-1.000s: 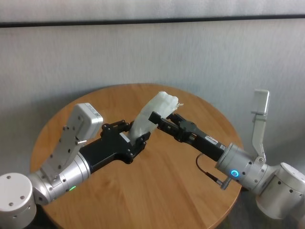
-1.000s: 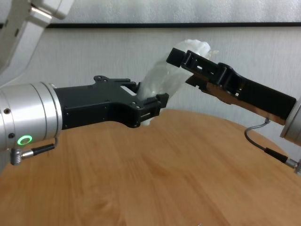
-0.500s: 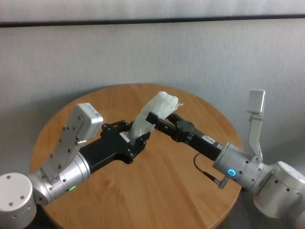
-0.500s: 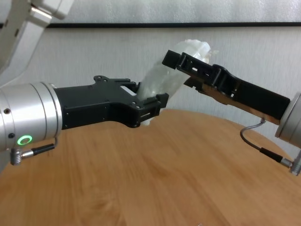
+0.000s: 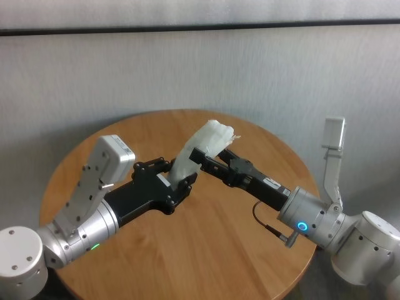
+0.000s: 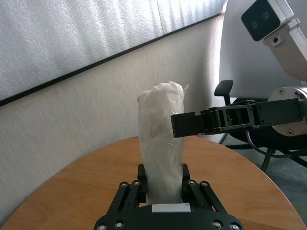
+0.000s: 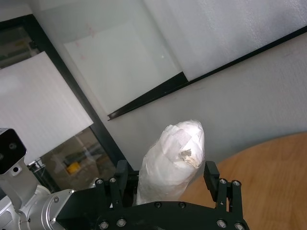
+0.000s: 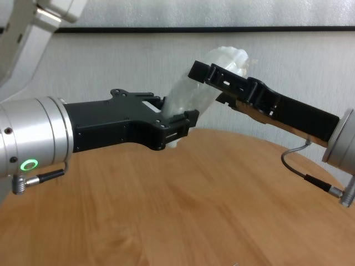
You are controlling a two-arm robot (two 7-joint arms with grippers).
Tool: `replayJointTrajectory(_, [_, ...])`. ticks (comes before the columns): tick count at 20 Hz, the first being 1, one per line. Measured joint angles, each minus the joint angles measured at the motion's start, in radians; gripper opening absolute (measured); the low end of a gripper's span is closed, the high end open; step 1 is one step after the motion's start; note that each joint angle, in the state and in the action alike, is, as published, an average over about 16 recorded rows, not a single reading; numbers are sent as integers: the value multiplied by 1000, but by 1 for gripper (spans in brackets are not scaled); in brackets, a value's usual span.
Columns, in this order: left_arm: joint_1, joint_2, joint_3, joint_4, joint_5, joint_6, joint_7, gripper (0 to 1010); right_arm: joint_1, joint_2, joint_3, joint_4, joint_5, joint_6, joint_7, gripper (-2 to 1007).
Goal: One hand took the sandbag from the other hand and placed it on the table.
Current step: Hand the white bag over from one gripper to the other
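Left fingers [image 6: 140, 176]: clamped on the lower end of the sandbag [image 5: 199, 152], one on each side.
Right fingers [image 7: 211, 175]: spread wide, straddling the bag's upper part; contact cannot be told.
Left gripper [image 5: 177, 177]: black, green ring light on its silver wrist; reaches up and right over the table [image 5: 206, 250].
Right gripper [image 5: 209, 156]: black, blue ring light on its wrist; reaches up and left to meet the bag near its top.
Sandbag: white, lumpy, tilted with its twisted tip uppermost; held in the air above the table's middle, between the two grippers.
Table: round, orange-brown wood grain, under both arms.
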Motion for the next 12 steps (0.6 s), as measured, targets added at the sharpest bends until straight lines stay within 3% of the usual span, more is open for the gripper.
replayJointTrajectory(6, [0, 0, 0, 0, 0, 0, 0, 411, 0, 0, 0, -1, 0, 0, 0, 914])
replayJointTrajectory(12, [0, 0, 0, 0, 0, 0, 0, 411, -1, 1, 0, -2, 1, 0, 0, 760])
